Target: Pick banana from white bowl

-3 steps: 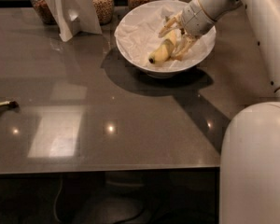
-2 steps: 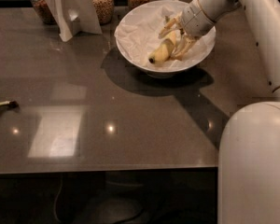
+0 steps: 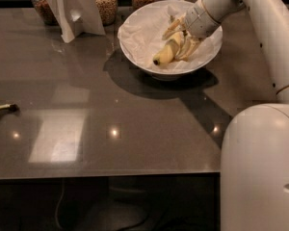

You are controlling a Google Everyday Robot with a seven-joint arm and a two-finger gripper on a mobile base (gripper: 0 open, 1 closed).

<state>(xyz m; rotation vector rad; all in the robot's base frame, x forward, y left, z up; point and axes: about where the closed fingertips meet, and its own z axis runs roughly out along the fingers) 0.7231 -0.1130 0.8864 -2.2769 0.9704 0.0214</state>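
The banana [image 3: 164, 56] is yellow with a dark tip and lies in the white bowl [image 3: 135, 47], on crumpled white paper, its tip pointing to the front left. The bowl stands at the back of the dark table, right of centre. My gripper [image 3: 176, 41] reaches down into the bowl from the upper right and sits right at the banana's upper end. The banana still rests on the paper. Its stem end is hidden behind the gripper.
A small dark-stemmed banana bit [image 3: 1, 108] lies at the table's left edge. A white folded card stand [image 3: 73, 8] and glass jars of nuts [image 3: 106, 3] stand at the back left. My white base [image 3: 260, 167] fills the front right corner.
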